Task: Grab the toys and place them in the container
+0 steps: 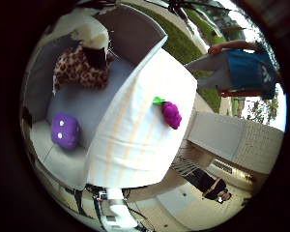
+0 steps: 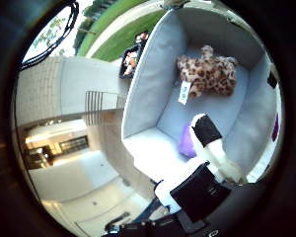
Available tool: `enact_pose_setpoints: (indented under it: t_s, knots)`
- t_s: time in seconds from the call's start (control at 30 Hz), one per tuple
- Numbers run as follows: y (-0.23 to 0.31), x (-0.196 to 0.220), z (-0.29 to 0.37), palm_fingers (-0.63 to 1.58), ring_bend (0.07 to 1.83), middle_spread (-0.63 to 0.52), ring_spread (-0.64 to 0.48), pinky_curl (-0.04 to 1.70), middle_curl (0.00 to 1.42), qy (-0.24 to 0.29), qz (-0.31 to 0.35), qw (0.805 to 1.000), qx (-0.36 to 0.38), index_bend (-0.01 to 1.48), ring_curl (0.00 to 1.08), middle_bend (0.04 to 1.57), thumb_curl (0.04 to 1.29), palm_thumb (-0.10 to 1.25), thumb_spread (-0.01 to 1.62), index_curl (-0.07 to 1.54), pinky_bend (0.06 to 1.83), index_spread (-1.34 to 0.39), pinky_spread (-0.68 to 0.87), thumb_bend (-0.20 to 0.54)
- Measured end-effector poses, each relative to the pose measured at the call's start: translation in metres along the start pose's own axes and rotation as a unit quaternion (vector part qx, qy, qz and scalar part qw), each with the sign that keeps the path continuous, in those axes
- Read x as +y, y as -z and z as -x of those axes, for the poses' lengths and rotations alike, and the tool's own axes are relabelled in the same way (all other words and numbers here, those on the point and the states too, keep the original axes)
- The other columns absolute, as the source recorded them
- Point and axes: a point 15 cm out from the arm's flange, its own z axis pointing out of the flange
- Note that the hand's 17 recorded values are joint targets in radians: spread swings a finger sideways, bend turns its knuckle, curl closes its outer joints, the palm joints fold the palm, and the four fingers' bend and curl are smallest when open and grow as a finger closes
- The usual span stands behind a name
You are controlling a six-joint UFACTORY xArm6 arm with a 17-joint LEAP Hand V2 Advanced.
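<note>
Hovering: robot hand (image 2: 207, 163) hangs over the grey fabric-lined container (image 2: 143, 84), one white, black-tipped finger showing fairly straight, touching nothing visible; how far the rest spreads cannot be told.
Inside container: leopard-spotted plush toy (image 1: 79, 65) lies towards one end; purple plush cube with white dots (image 1: 64, 130) lies on the floor, apart from it.
Outside: purple plush grape bunch with green leaf (image 1: 170, 112) rests on the white cloth beside the container.

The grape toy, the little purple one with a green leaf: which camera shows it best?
The little finger side palm view. There the grape toy lies in full sight on the white cloth beside the grey container. The thumb side palm view looks into the container and shows only a sliver of the grape toy at the right edge.
</note>
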Motion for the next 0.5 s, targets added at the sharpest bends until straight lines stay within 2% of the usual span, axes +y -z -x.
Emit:
enact_pose_setpoints:
  t_s: [0.13,0.3,0.5]
  knots:
    - [0.021,0.010,-0.038,-0.04,0.60,0.12,0.29,0.57,0.39,-0.031,-0.014,0.999,0.000,0.09,0.30,0.21,0.48,0.69,1.12,0.42,0.75,-0.41,0.49,-0.036]
    - [0.040,0.025,-0.118,0.12,0.66,0.09,0.29,0.52,0.40,-0.097,-0.035,0.995,0.001,0.14,0.31,0.27,0.47,0.67,1.12,0.39,0.67,-0.21,0.48,-0.034]
    - [0.027,0.049,-0.207,0.20,0.68,0.06,0.28,0.47,0.40,-0.169,-0.021,0.985,0.029,0.16,0.33,0.28,0.45,0.65,1.12,0.36,0.61,-0.07,0.47,-0.031]
